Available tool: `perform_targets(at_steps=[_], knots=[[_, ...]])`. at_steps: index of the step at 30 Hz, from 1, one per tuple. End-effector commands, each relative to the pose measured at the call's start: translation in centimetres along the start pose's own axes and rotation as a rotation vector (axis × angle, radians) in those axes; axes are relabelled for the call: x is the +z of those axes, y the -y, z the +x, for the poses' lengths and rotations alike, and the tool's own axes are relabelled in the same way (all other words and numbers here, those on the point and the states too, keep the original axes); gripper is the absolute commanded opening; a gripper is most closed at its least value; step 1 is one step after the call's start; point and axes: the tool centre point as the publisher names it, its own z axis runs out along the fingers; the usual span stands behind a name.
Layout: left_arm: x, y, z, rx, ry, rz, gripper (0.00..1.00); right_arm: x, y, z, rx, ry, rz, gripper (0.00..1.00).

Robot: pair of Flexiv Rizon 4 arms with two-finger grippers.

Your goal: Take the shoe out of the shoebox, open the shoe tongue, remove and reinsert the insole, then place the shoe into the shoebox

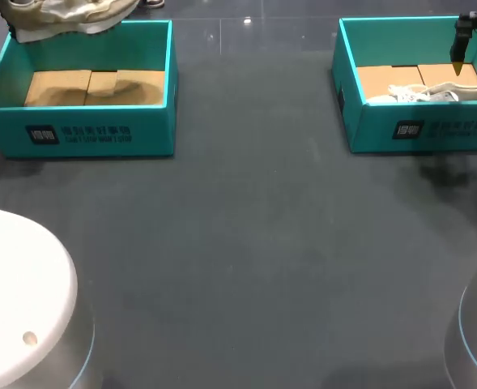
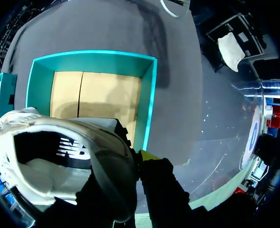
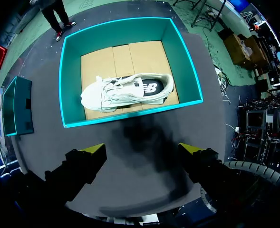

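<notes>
The left gripper (image 2: pixel 139 159) was closed narrowly on the heel wall of a white shoe (image 2: pixel 49 161) and carried it in the air. Only one yellow tip showed, outside the shoe. The left shoebox (image 2: pixel 149 95) lay ahead of this gripper and below it, and the shoe's length seemed to run roughly along the box's long side. Setting the shoe in would probably need mostly a move forward and down.

The right gripper (image 3: pixel 143 151) stood wide open and held nothing. The right shoebox (image 3: pixel 116 35) was just ahead of it, with a second shoe (image 3: pixel 125 88) inside. That shoe's long axis ran across, parallel to the line between the two tips, so this arm was the nearer one for it.
</notes>
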Motion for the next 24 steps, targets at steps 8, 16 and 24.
perform_targets(at_steps=[8,16,24], knots=[[-4.0,9.2,-1.6,-0.006,-0.028,-0.078,0.0,0.0,0.1,0.0,0.0,-0.001,-0.001,1.0],[-5.2,15.3,-2.7,0.042,-0.025,-0.1,0.0,0.0,0.1,0.0,0.0,-0.001,-0.001,1.0],[-5.4,21.1,-4.3,0.085,-0.006,-0.094,0.0,0.0,0.1,0.0,0.0,-0.001,-0.001,1.0]])
